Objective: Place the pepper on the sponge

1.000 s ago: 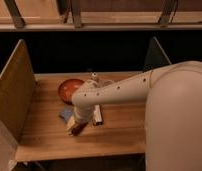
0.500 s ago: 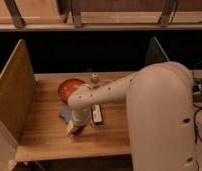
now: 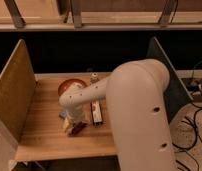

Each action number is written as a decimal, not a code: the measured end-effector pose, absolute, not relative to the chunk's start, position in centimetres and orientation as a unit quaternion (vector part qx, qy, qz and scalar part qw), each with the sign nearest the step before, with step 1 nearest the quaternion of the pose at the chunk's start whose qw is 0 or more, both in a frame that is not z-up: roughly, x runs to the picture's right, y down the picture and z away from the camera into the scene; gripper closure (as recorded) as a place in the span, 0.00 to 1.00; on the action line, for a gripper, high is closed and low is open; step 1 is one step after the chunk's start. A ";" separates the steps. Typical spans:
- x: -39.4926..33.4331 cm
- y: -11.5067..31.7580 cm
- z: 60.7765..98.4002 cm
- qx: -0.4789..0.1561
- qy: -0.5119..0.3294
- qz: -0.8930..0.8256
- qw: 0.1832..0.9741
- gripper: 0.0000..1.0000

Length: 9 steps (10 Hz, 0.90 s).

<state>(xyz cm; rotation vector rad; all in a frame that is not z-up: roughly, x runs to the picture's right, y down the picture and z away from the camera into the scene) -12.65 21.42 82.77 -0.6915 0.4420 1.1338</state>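
Observation:
My gripper [image 3: 74, 122] hangs at the end of the white arm, low over the wooden table's front left part. A slim dark-red pepper [image 3: 79, 128] pokes out just below and to the right of it, touching the tabletop. A small patch of the blue-grey sponge [image 3: 63, 115] shows at the gripper's left side; the arm hides the rest. Whether the pepper is held or lying free cannot be made out.
A round orange-red bowl [image 3: 68, 86] sits behind the gripper. A flat mostly white packet [image 3: 96, 113] lies to its right, and a small white bottle [image 3: 94, 77] stands farther back. Upright panels [image 3: 14, 95] wall the table [image 3: 44, 135] left and right.
The arm's large white link has swung left and nearer, covering more of the table's right side. The gripper has shifted slightly left and down, staying by the sponge.

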 end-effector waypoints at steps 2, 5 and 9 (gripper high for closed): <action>-12.0 21.1 84.4 -0.296 0.227 0.525 0.765 0.20; -11.8 21.0 85.7 -0.276 0.244 0.532 0.762 0.37; -12.7 20.7 85.3 -0.263 0.236 0.537 0.766 0.77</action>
